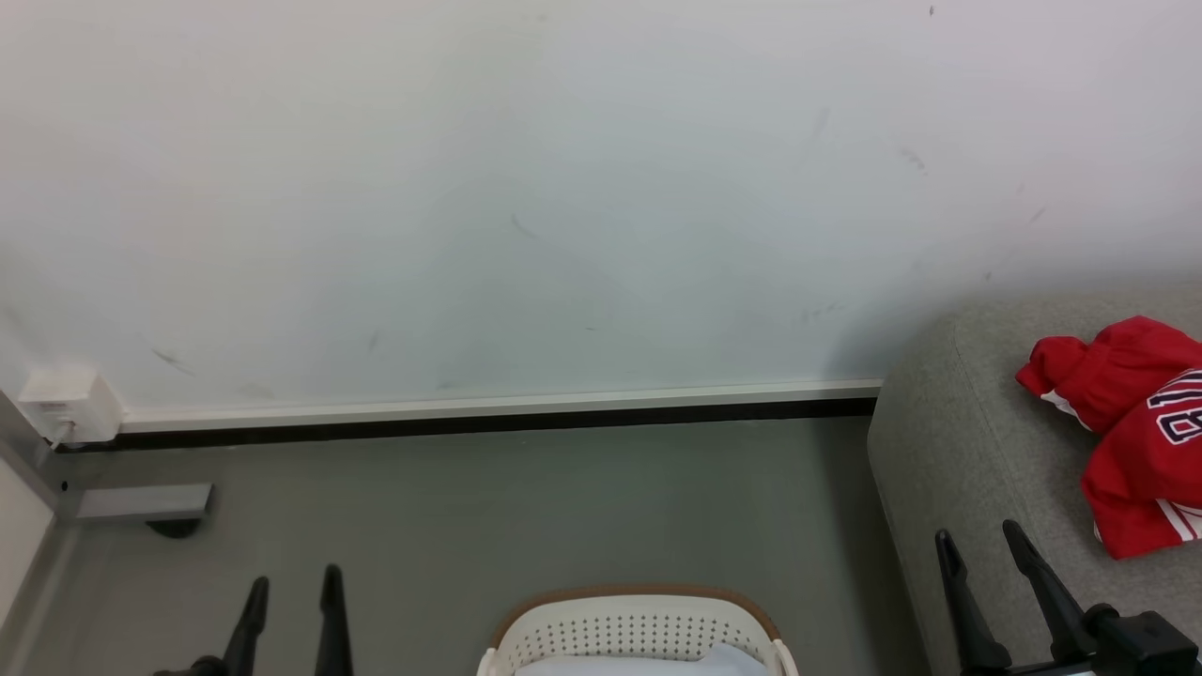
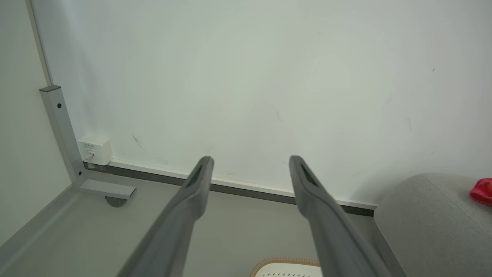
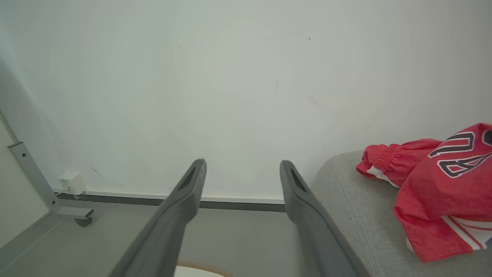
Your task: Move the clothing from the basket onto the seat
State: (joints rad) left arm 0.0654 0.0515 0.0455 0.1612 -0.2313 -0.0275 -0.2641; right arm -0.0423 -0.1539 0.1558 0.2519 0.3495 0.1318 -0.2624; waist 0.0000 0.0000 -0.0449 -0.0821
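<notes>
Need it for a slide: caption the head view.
Clothing on the seat, basket on the floor, left gripper and right gripper open.

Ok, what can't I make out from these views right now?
Head view: basket inside cut off by the bottom edge; contents unclear.
Head view: clothing and seat run past the right edge; lettering incomplete.
Left wrist view: wall box label too small.

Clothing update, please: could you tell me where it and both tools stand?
Left tool open, empty. Right tool open, empty. Red clothing lying on sofa; basket on floor, visible part shows no red. Nothing seen blocking either tool.
</notes>
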